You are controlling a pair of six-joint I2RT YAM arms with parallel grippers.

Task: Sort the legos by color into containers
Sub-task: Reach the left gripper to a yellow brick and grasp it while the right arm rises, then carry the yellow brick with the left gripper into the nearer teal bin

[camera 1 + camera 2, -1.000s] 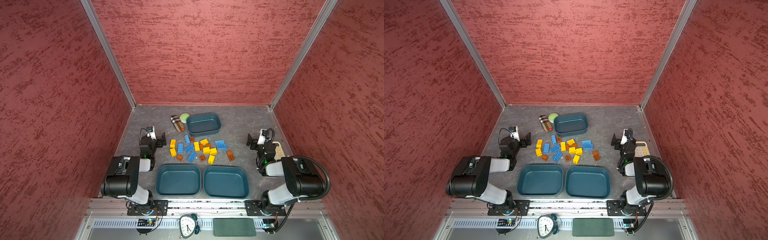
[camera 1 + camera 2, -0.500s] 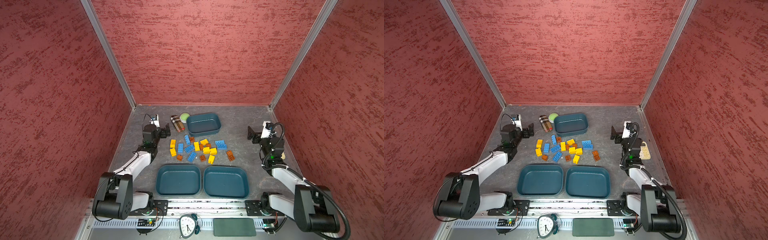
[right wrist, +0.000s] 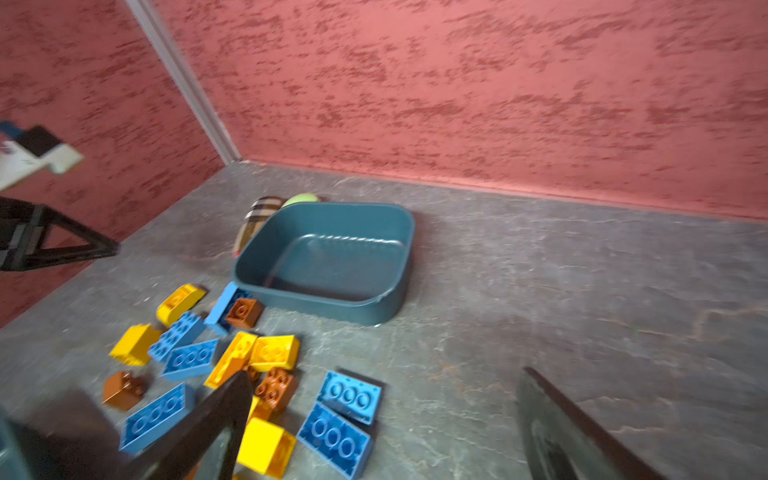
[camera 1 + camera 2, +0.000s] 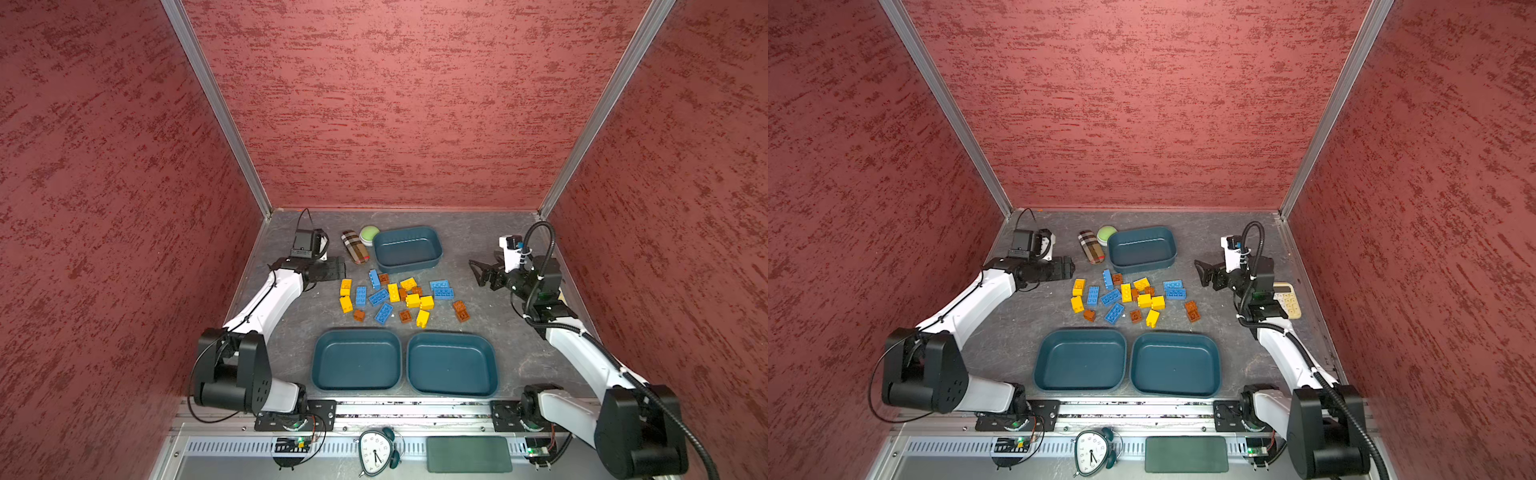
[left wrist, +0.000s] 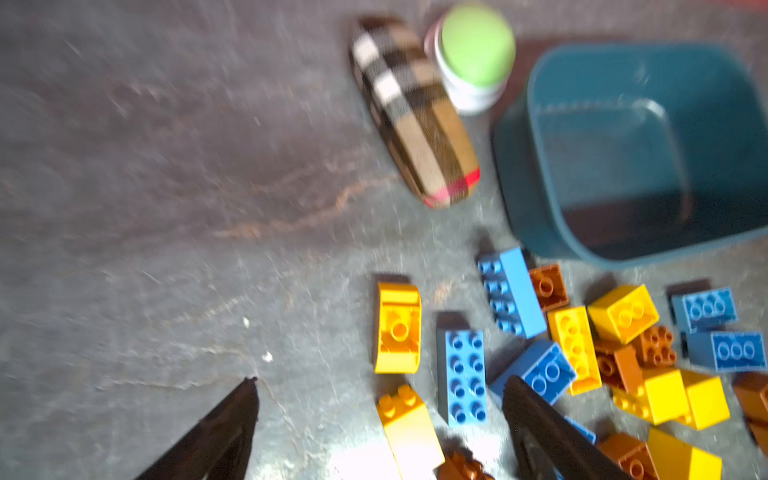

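Three dark teal tubs sit on the grey desk [image 4: 291, 332], and all three show bare bottoms with no brick inside. The smaller far tub [image 4: 409, 264] stands toward the back wall, with a plaid case [image 4: 355, 247] and a green-topped puck [image 4: 369, 235] just beside it on the left. The near left tub [image 4: 357, 359] and the near right tub [image 4: 452, 363], both larger, lie side by side at the desk's front edge with their rims close together.

The legos [image 4: 413, 300] lie loose on the desk between the far tub and the near pair. They are yellow, blue and smaller brown bricks in one scattered cluster, some touching. A blue brick [image 3: 224, 307] and a brown brick [image 3: 244, 312] lie just beside the far tub's near wall.

The left gripper [image 4: 337, 268] hangs at the cluster's left edge, jaws apart and holding nothing. The left wrist view is blurred, but a yellow and a blue brick show between its two fingers. The right gripper [image 4: 480, 272] hangs to the right of the cluster, jaws spread wide and empty. A calculator [image 4: 1287, 301] lies near the right wall, partly hidden by the right arm.
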